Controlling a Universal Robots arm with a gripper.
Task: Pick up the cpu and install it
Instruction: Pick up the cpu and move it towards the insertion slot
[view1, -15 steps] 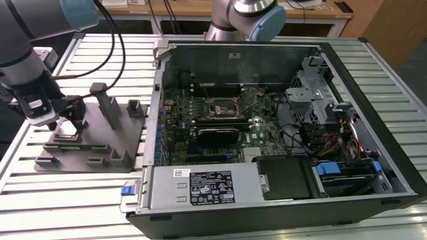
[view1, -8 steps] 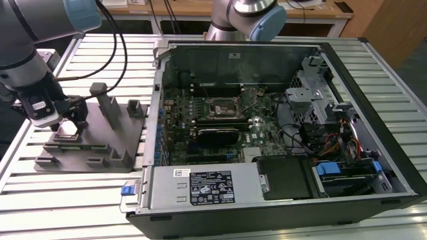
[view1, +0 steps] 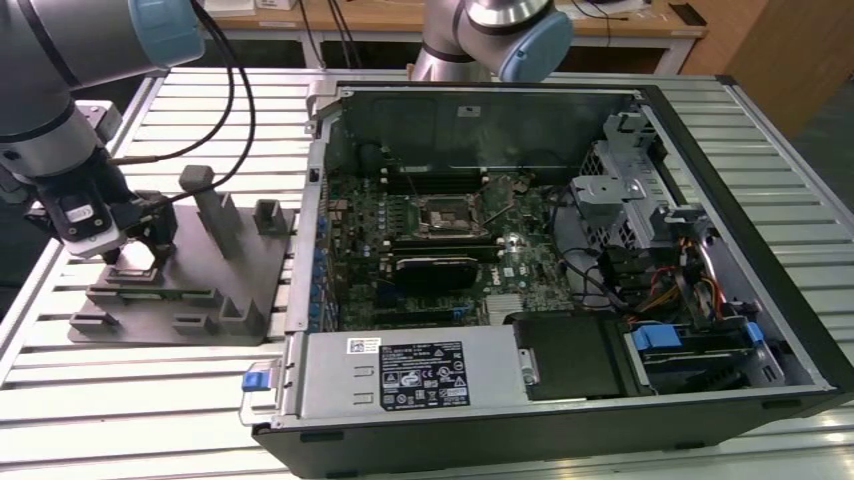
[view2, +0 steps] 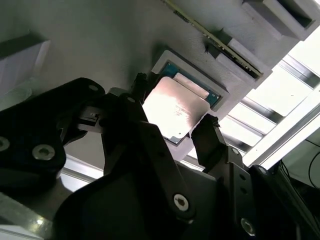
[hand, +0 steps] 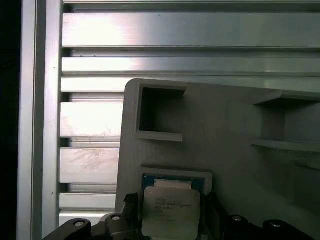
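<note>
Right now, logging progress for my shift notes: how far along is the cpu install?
Done: approach; the gripper sits at the grey fixture plate. In hand: nothing yet; the gripper is open around the cpu. Left: the motherboard socket holds no cpu yet.

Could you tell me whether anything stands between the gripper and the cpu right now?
Nothing visible does. The gripper is right at the cpu on the grey plate, with no other part between them.
</note>
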